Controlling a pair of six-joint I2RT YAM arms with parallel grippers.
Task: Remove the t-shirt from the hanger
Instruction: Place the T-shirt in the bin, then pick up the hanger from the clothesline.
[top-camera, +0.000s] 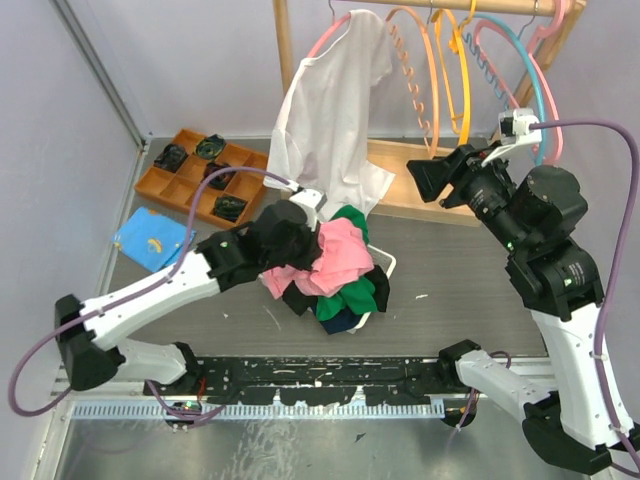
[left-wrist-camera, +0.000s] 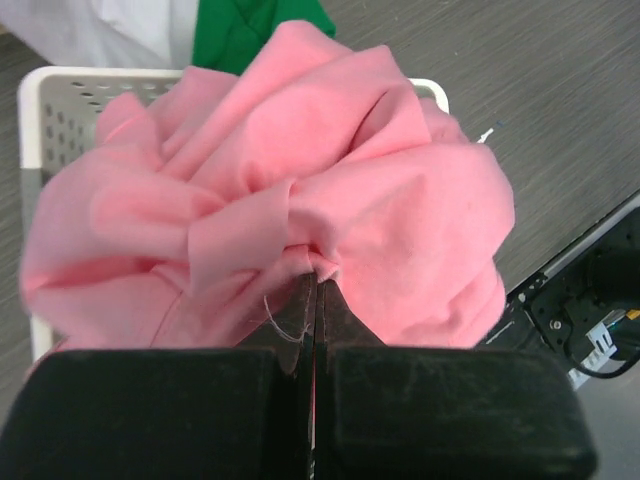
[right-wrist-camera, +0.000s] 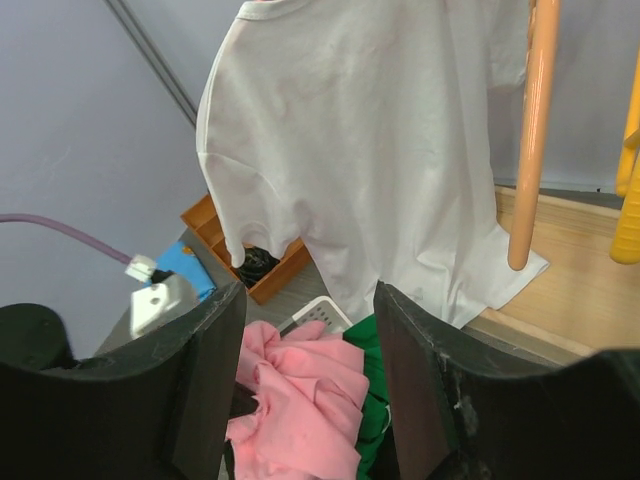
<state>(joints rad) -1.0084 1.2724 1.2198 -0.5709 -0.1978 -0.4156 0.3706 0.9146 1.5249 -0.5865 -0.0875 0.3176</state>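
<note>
A white t-shirt (top-camera: 330, 110) hangs on a pink hanger (top-camera: 328, 38) at the left end of the wooden rack; in the right wrist view the t-shirt (right-wrist-camera: 370, 150) fills the upper middle. My right gripper (top-camera: 414, 180) is in the air to the right of the shirt's lower hem, open and empty, and its jaws (right-wrist-camera: 310, 295) point toward the shirt. My left gripper (top-camera: 315, 248) is shut on a bunched pink garment (left-wrist-camera: 330, 180) above the white basket (left-wrist-camera: 60, 85). The fingertips (left-wrist-camera: 317, 280) pinch a fold of it.
The basket (top-camera: 386, 262) holds a heap of pink, green (top-camera: 350, 295) and dark clothes. Empty orange, yellow and blue hangers (top-camera: 440, 70) hang on the rack to the right. An orange compartment tray (top-camera: 195, 170) and a blue item (top-camera: 150, 238) lie at the left.
</note>
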